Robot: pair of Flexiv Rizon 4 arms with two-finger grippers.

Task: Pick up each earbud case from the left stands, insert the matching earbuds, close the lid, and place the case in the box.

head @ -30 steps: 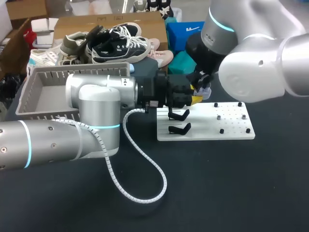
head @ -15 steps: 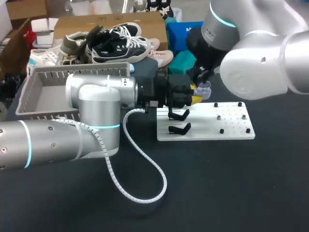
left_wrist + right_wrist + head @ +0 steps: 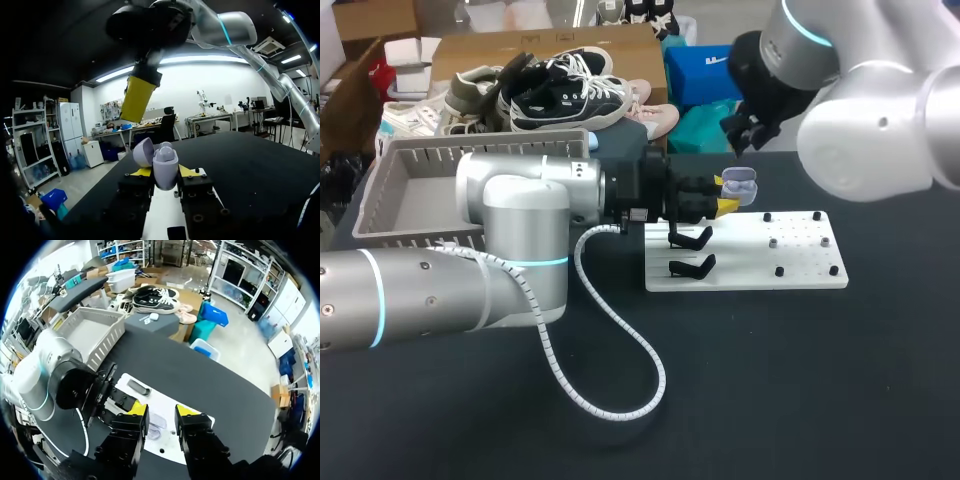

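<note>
1. Earbud case [image 3: 739, 186] is being held by the left end effector [image 3: 728, 200], whose fingers are pressing on it from two sides. It is sitting just above the middle of the far edge of the white board [image 3: 800, 265] on the desk [image 3: 770, 380].
2. Its lid [image 3: 142, 151] is standing open and tilted back. The left wrist view is showing a rounded earbud [image 3: 165, 146] sitting in the top of the case body.
3. The right end effector [image 3: 748, 128] is now hanging above and beyond the case, clear of it. One second ago it was down at the case opening; since then it has been rising and pulling back toward the far right.
4. Its fingers are standing apart with nothing between them. The right wrist view is showing the case well below the gap.
5. Judgement: a withdrawal with empty fingers is pointing to the earbud insertion being complete for this case. Whether both earbuds are fully seated cannot be told.
6. The two black stands [image 3: 691, 252] on the left part of the board are carrying nothing.
7. Judgement: the lid is still awaiting closure. After that, the case is due for the grey box [image 3: 380, 200] at the far left.
</note>
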